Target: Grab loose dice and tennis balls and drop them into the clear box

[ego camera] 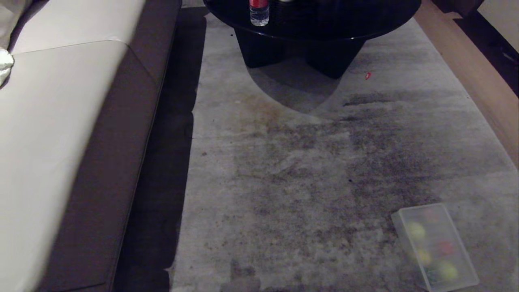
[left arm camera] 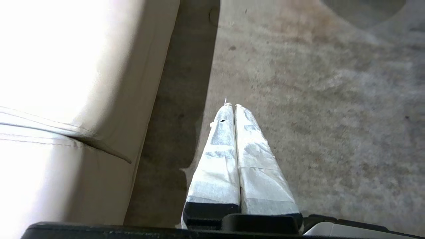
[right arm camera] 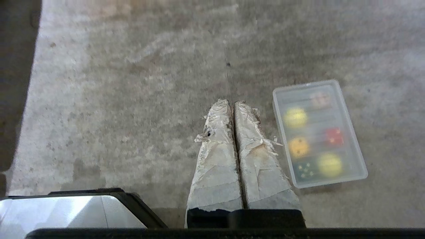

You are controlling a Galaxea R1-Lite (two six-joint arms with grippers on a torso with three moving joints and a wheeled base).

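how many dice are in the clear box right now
4, all in the clear box: beige die at one end, red die, yellow die, dark green die at the other end. None visible loose on the rug.

Clear box (right arm camera: 352, 132) flat on rug, holding two tennis balls (right arm camera: 295, 117), yellow, red, green and pale dice (right arm camera: 334, 136)

A grey, mottled rug (ego camera: 308, 170) covers the floor, darker and stained toward its middle. A clear box (ego camera: 434, 247) lies on it at the near right, set at a slant, with its contents showing through as blurred yellow, red and green patches. A black round coffee table (ego camera: 316, 24) stands on the rug's far end, with a small red scrap (ego camera: 367, 75) lying just beside its base. A sofa (ego camera: 69, 154) runs along the rug's left edge.
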